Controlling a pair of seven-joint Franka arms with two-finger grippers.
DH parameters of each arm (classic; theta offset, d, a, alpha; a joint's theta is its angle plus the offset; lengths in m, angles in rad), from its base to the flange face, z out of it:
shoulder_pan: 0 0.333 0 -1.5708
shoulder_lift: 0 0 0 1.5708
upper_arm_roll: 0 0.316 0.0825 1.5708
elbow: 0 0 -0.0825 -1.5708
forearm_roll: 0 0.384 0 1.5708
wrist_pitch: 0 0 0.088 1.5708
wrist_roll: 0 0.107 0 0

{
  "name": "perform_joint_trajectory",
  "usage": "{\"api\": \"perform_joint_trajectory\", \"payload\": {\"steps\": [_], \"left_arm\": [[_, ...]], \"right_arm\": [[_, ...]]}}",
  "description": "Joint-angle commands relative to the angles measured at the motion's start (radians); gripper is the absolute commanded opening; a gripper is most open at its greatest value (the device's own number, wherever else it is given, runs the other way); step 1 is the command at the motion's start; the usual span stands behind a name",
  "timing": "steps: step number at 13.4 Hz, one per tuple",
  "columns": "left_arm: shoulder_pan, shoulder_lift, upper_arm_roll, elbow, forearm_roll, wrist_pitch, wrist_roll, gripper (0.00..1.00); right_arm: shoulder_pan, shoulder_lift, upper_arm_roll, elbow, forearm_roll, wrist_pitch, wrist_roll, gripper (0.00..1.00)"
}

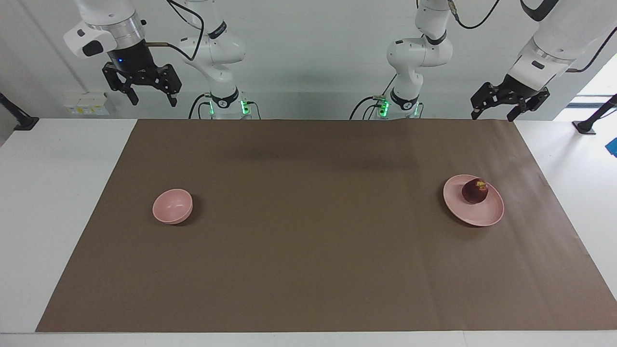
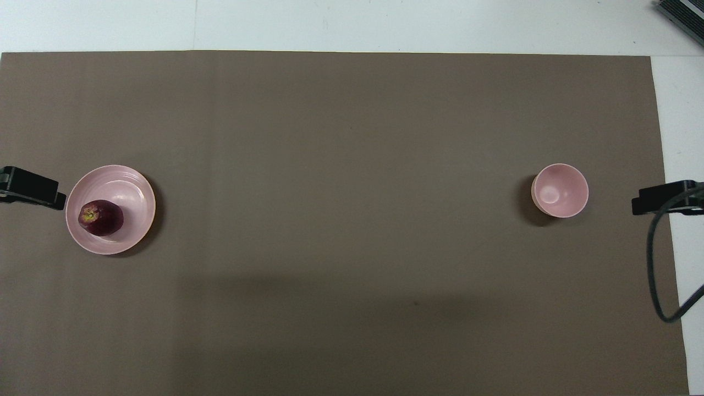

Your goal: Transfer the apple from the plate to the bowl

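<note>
The dark red apple point(image 1: 475, 191) point(image 2: 101, 218) lies on the flat pink plate point(image 1: 482, 214) point(image 2: 135, 190) at the left arm's end of the table. The small deep pink bowl point(image 1: 172, 206) point(image 2: 560, 190) stands empty at the right arm's end. My left gripper point(image 1: 492, 117) is open and empty, raised high over its own end of the mat; its tip point(image 2: 30, 187) shows beside the plate in the overhead view. My right gripper point(image 1: 153, 102) is open and empty, raised high at its own end; its tip point(image 2: 665, 198) shows beside the bowl.
A brown mat point(image 1: 308, 270) covers most of the white table point(image 1: 53, 193). A black cable point(image 2: 654, 275) hangs from the right arm over the mat's edge. A dark object point(image 2: 682, 14) sits at the table corner farthest from the robots.
</note>
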Motion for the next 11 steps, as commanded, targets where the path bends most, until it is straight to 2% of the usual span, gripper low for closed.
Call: {"api": "perform_joint_trajectory", "payload": {"steps": [1, 5, 9, 11], "left_arm": [[0.005, -0.035, -0.001, -0.038, 0.006, -0.014, 0.015, 1.00], [0.020, -0.047, 0.000, -0.081, 0.006, 0.024, 0.020, 1.00], [0.049, -0.046, 0.002, -0.218, 0.006, 0.190, 0.035, 1.00], [0.095, -0.036, 0.000, -0.284, 0.006, 0.276, 0.111, 1.00]], "right_arm": [[-0.013, -0.019, 0.001, -0.017, 0.012, -0.002, -0.006, 1.00], [-0.010, -0.025, 0.004, -0.020, 0.012, -0.035, -0.009, 1.00], [-0.010, -0.025, 0.004, -0.030, 0.012, -0.010, -0.009, 1.00], [-0.010, -0.025, 0.004, -0.035, 0.014, -0.011, -0.008, 1.00]]}}
